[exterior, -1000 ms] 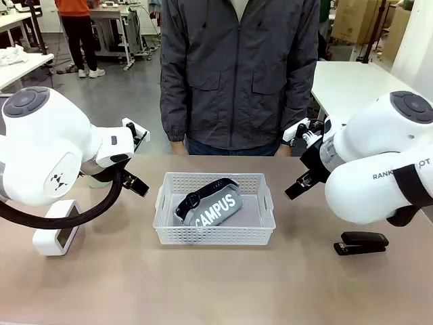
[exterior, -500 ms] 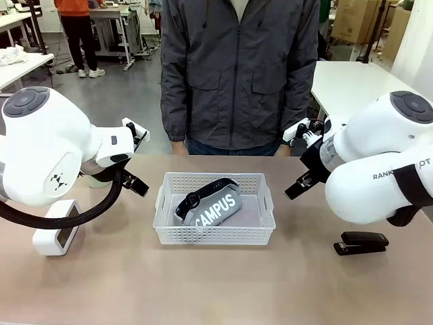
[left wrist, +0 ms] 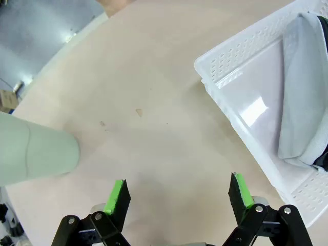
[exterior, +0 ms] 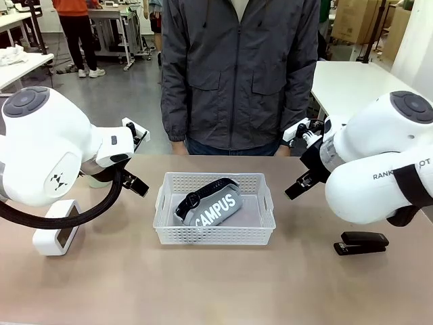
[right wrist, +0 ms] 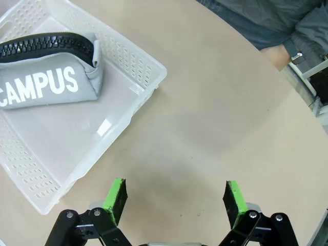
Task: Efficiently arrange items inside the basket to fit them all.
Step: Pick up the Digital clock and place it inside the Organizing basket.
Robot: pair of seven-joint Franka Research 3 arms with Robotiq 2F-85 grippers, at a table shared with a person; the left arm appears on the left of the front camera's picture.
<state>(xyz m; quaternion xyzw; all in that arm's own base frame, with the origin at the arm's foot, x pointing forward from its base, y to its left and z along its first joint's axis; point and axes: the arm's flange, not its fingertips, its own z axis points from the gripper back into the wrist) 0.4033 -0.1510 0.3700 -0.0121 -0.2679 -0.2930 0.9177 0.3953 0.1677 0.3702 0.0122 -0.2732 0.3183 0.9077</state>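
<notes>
Change: none that I can spot; both arms, the basket and every item sit just where they sat a second ago.
Basket [exterior: 214,234]: middle of the tabletop [exterior: 203,284], in front of the person [exterior: 237,68] standing at the far side.
Pouch [exterior: 211,203]: the grey "CAMPUS" one lies slantwise inside the basket, toward its left half, leaving the right part of the floor bare.
Stapler [exterior: 360,242]: outside, well to the right of the basket, on the robot's side.
White box [exterior: 54,234]: outside, well to the left of the basket, under the left arm.
Cup [left wrist: 36,154]: pale green, outside, off to the left of the basket and apart from it.
Left pincer [left wrist: 178,189]: spread and empty, over bare tabletop just beside the basket's left end.
Right pincer [right wrist: 175,193]: spread and empty, over bare tabletop just beside the basket's right end.
Meaning for the task: I'd say it is paused early, with one item in and three left (the slanted pouch eats room and may want straightening).
</notes>
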